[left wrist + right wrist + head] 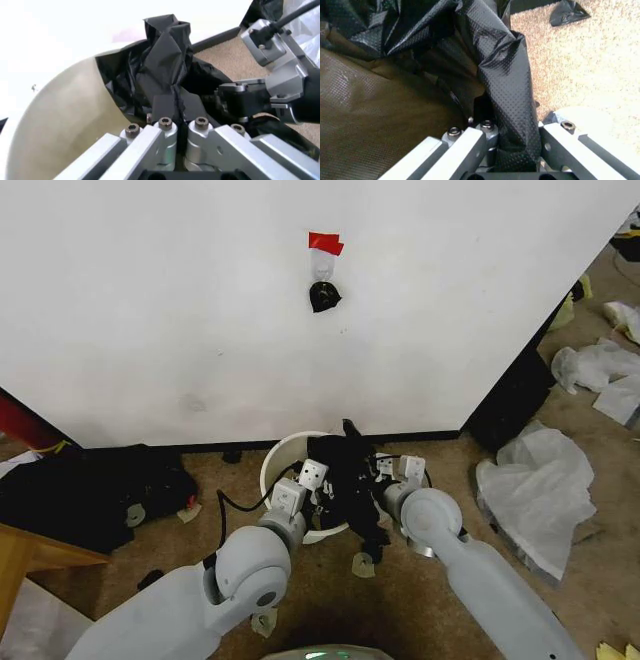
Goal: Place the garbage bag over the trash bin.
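A broad white wall [300, 310] filled the upper part of the head view, above a black baseboard and speckled tan carpet [400, 600], with crumpled white plastic sheets [535, 480] at centre right and a heap of dark cloth [90, 490] at centre left. Low at the frame's centre stood the round cream plastic trash bin [275, 465], its right half hidden under the thin black embossed garbage bag [345, 470], which lay bunched over the far side while the near left rim stayed bare. The left gripper [177, 123] had its jaws closed narrowly on a pleat of film just inside the rim; the right gripper [512, 131] pinched another fold beside the bin. The likely risk was that the slippery film would slide out of either pinch or tear when spread, or that the light bin would skid or tip on the carpet. A red tape strip [325, 243] and a black scrap [323, 297] marked the wall.
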You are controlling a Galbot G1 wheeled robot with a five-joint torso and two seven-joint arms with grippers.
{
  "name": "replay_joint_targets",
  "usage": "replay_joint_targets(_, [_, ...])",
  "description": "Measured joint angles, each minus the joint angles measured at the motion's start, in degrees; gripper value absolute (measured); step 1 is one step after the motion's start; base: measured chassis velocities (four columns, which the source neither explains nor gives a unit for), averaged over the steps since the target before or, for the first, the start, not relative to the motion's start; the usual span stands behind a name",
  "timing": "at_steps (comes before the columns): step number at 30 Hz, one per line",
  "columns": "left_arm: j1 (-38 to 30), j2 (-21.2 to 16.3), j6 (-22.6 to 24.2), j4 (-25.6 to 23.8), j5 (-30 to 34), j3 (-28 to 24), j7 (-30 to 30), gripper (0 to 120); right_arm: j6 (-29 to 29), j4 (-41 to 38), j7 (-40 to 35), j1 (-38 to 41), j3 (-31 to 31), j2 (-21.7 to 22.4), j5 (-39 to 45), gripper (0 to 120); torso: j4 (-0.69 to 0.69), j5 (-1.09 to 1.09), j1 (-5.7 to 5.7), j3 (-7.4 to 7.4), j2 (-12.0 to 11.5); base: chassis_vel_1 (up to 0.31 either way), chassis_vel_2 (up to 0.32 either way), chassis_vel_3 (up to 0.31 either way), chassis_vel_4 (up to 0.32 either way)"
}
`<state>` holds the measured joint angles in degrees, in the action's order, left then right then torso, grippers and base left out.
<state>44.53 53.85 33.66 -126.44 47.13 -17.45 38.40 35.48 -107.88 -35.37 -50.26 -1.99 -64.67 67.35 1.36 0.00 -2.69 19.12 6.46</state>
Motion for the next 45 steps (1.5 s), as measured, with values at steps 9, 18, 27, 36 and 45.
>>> replay_joint_targets(9, [0.7, -2.0, 0.2, -4.0, 2.3, 4.7, 0.6, 0, -0.4, -1.9, 0.2, -2.4, -2.2, -0.3, -1.2, 0, 0.00, 0.00, 0.00, 0.00, 0.0, 0.000, 0.000, 0.000, 0.000])
replay_joint_targets(18, [6.2, -8.1, 0.5, -9.4, 6.6, 15.1, 0.4, 0, -0.9, -5.5, 3.1, -7.3, -5.5, 0.4, -3.4, 0, 0.00, 0.00, 0.00, 0.00, 0.0, 0.000, 0.000, 0.000, 0.000])
replay_joint_targets(27, [12.3, -13.2, 0.3, -11.0, 8.5, 22.2, -0.1, 0, -0.9, -9.0, 5.3, -11.6, -9.5, 2.1, -3.6, 0, 0.00, -0.01, 0.00, 0.00, 0.0, 0.000, 0.000, 0.000, 0.000])
replay_joint_targets(36, [18.1, -16.8, 0.1, -13.4, 8.7, 23.3, -0.6, 0, -0.9, -10.7, 5.9, -14.8, -12.5, 2.7, -3.0, 0, 0.00, 0.00, 0.01, -0.01, 0.0, 0.000, 0.000, 0.000, 0.000])
replay_joint_targets(45, [19.6, -16.3, -1.4, -16.7, 7.8, 22.4, -5.8, 16, -1.0, -12.7, 6.1, -17.5, -13.5, 2.2, -3.0, 0, -0.01, 0.00, 0.01, -0.01, 0.0, 0.000, 0.000, 0.000, 0.000])
